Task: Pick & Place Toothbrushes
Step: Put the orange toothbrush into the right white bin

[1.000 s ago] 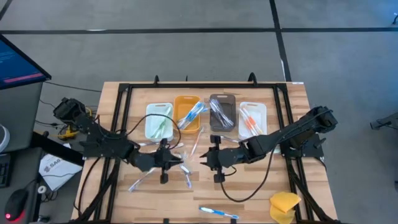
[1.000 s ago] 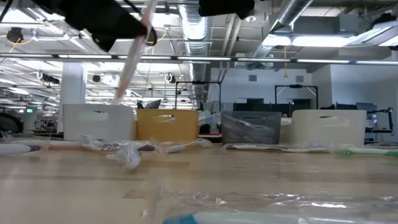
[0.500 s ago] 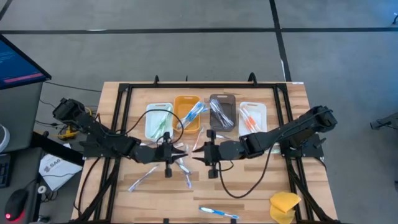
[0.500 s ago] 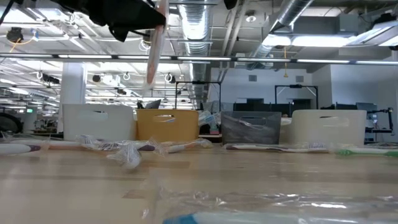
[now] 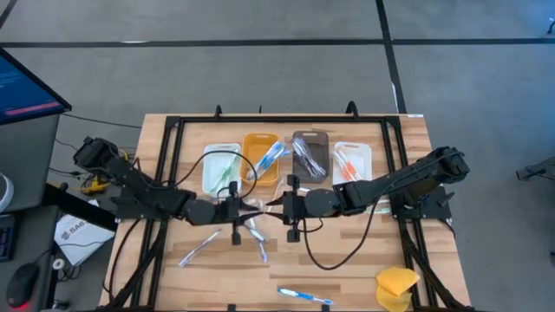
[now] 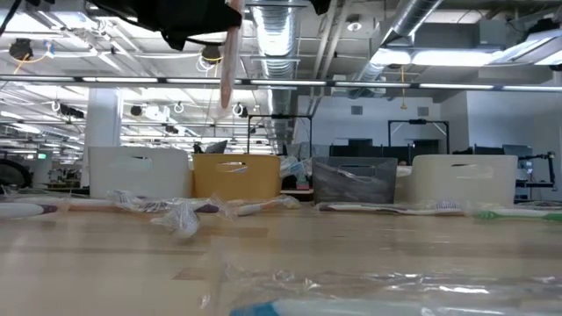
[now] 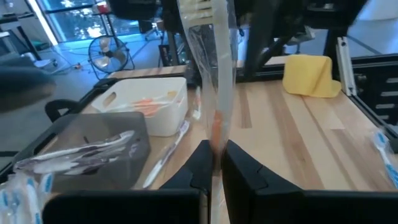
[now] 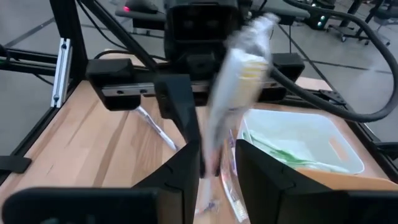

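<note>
Wooden slatted table (image 5: 347, 260) is carrying four small rectangular bins (image 5: 260, 156) in a row at the far side, with loose plastic-wrapped toothbrushes (image 5: 305, 297) lying before them. Above mid-table, the left gripper (image 7: 214, 163) is clamping, fingers nearly together, a clear-wrapped orange-handled toothbrush (image 7: 211, 68). Facing it, the right gripper (image 8: 214, 165) is enclosing that brush's other end between narrowly parted fingers.

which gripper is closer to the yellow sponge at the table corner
Right. The right gripper is at mid-table, with the yellow sponge off toward its own arm's side, near the front corner. The left gripper is just beyond it, slightly farther away.
</note>
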Motion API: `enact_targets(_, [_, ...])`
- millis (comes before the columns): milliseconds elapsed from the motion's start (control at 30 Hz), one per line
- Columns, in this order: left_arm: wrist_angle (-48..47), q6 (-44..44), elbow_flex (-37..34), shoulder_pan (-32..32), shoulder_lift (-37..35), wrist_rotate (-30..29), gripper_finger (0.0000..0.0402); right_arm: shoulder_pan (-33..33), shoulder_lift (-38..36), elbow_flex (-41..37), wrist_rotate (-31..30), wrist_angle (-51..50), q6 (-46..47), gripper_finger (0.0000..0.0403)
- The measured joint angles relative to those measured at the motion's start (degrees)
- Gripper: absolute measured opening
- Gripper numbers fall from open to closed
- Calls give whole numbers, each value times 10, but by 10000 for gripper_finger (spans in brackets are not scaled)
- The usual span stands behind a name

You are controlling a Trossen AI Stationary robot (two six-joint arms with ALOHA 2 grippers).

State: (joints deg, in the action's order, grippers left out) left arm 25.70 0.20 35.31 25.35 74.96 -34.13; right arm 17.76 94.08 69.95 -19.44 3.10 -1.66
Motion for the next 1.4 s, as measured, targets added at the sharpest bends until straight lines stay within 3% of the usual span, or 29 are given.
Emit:
enact_targets(633, [18, 10, 0, -26, 0, -3, 10, -36, 0, 0, 2, 43, -19, 97])
enact_targets(833, [20, 11, 0, -26, 0, 0, 10, -42, 0, 0, 45, 45, -19, 94])
enact_targets(1167, [24, 13, 0, -26, 0, -2, 10, -48, 0, 0, 63, 51, -33, 13])
enact_targets(1400, [24, 13, 0, -26, 0, 11, 17, -48, 0, 0, 66, 49, -41, 14])
